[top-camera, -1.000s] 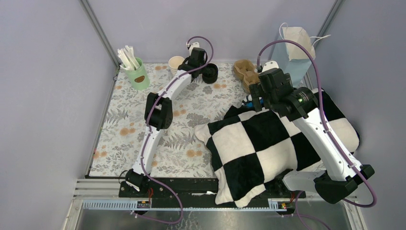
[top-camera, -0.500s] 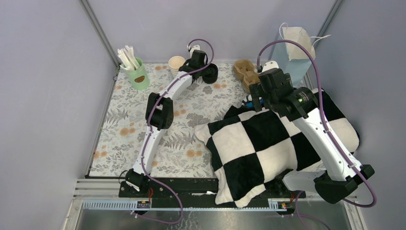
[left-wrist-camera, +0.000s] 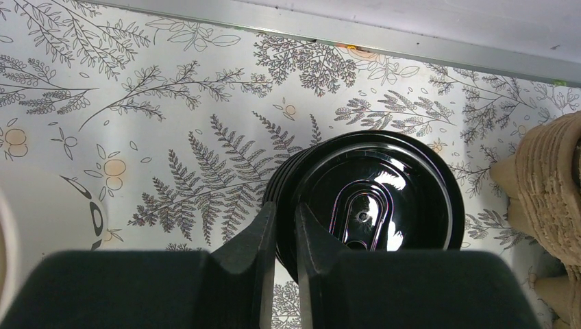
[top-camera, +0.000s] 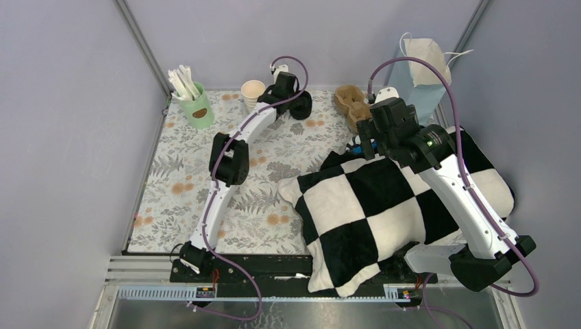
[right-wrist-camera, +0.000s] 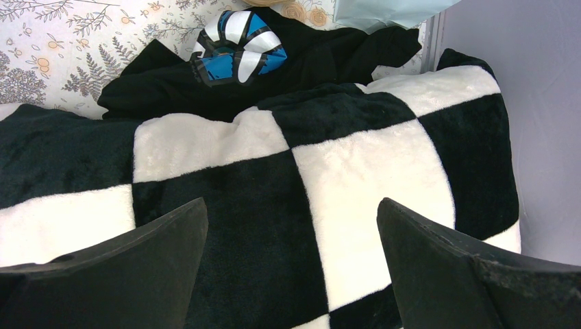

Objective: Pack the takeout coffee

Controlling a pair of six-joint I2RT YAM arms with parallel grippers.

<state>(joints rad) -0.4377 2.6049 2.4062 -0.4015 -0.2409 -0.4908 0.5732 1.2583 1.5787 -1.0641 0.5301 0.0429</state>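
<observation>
The big soft blanket with black and white squares (top-camera: 384, 205) fills the near right of the table, under the right arm. The right gripper (right-wrist-camera: 291, 205) hangs well above it with its two fingers spread wide and nothing between them, so it looks idle.

The flat mat with printed leaves and flowers (top-camera: 178, 199) covers the left part of the table. The small things stand along its far edge, I think to leave the arms room. The light blue paper bag (top-camera: 428, 86) stands in the far right corner. It is likely the place where the drink goes at the end. Just left of it sits the brown cardboard cup carrier (top-camera: 348, 98). The mint-green cup full of white sticks (top-camera: 199, 110) stands in the far left corner, well apart from the work.

The stack of round black plastic lids (left-wrist-camera: 384, 199) sits on the mat between the carrier and the small cream paper cup with dark print (top-camera: 252, 90). That cup stands upright near the far edge, open on top with no lid on it, just left of the left gripper (left-wrist-camera: 286, 212). The left gripper is clenched on the left rim of the stack, one finger outside the rim and one over the top. I cannot tell if it grips only the top lid. I think it pinches the rim so it can lift a lid off and cover the cup, because an open drink in a bag may spill
</observation>
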